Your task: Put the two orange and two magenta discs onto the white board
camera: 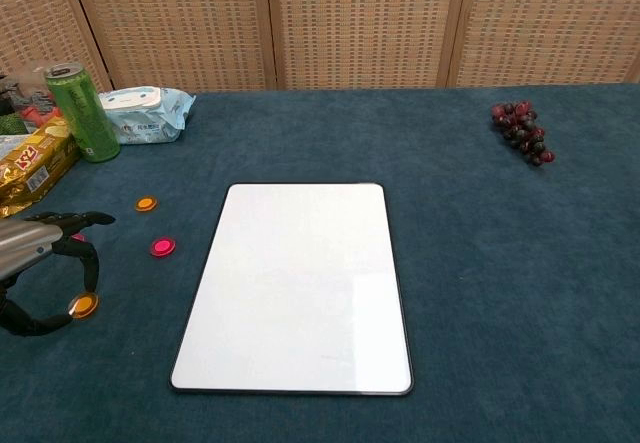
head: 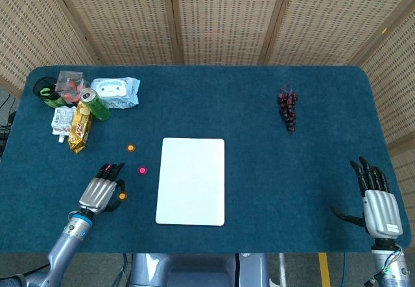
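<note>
Table (head: 259,170): blue cloth top, screens behind; a broad bare stretch runs between the board and the right edge.

White board (head: 191,181): flat near the middle of the table, long side running front to back, nothing on it; its near short edge lies close to the front edge of the table.

Orange disc, far (head: 130,148): on the cloth left of the board, apart from it.

Magenta disc (head: 142,170): on the cloth just left of the board's left edge, not touching it.

Orange disc, near (camera: 84,306): on the cloth at the fingertips of the left hand; contact looks likely in the chest view but cannot be settled.

Second magenta disc (camera: 77,235): only a sliver of pink shows behind the left hand's fingers; possibly the disc, mostly hidden.

Left hand (head: 100,194): low over the cloth at front left, fingers spread and curved downward, the near orange disc between thumb and finger.

Right hand (head: 376,199): near the front right corner, well apart from the board, fingers extended and apart, thumb out, holding nothing.

Grapes (head: 288,109): dark bunch, far right of the board.

Green can (head: 94,103), wipes pack (head: 117,92), gold snack packet (head: 80,130): clustered at far left corner
</note>
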Robot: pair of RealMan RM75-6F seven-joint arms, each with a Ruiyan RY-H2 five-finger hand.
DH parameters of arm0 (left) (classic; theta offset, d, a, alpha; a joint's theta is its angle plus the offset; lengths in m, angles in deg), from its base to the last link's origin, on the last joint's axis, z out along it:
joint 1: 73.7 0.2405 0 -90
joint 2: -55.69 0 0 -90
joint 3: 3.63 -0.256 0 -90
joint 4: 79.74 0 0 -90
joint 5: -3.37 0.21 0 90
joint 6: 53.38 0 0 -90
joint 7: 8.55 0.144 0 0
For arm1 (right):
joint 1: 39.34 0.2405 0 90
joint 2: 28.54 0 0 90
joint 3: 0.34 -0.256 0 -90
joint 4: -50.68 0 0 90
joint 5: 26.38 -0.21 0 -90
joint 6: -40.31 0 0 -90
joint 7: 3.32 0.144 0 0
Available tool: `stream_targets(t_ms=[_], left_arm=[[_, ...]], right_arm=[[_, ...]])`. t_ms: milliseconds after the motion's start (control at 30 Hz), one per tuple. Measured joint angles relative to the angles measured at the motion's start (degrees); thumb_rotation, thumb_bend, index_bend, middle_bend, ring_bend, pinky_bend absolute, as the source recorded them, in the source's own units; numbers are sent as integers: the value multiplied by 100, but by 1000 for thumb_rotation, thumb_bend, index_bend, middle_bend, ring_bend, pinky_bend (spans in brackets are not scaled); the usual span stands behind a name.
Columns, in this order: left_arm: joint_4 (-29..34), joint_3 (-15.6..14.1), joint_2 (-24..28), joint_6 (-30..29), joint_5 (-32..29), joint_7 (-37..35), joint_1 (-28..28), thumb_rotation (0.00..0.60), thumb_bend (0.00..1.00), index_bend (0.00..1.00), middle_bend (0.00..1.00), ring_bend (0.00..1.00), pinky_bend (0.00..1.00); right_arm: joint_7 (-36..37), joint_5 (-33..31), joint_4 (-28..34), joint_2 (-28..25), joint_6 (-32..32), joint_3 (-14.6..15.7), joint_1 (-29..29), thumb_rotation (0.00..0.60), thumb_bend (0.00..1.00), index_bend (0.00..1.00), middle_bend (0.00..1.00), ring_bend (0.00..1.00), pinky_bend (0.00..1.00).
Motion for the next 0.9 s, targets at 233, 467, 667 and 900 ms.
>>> stream_targets(t_ms=[233,467,667,900], left_arm=[[190,97,95,-31,-7,25,-65,600,351,636,0,0,0],[372,350,74,105,-251,213,-288,600,348,636,0,0,0],[459,766,-58,359,-897,626,-696,600,347,636,0,0,0],[309,1348,-439,721,-1910,1143,-1481,600,340,636,0,0,0]], right_arm=[[-1,1,4,0,-2,2,-2,600,131,0,0,0,0],[8,-2,8,-1,-1,2,-3,600,131,0,0,0,0],[29,-12,12,-2,11,0,0,600,131,0,0,0,0],[107,-40,15,-24,60,-6,15,600,131,0,0,0,0]])
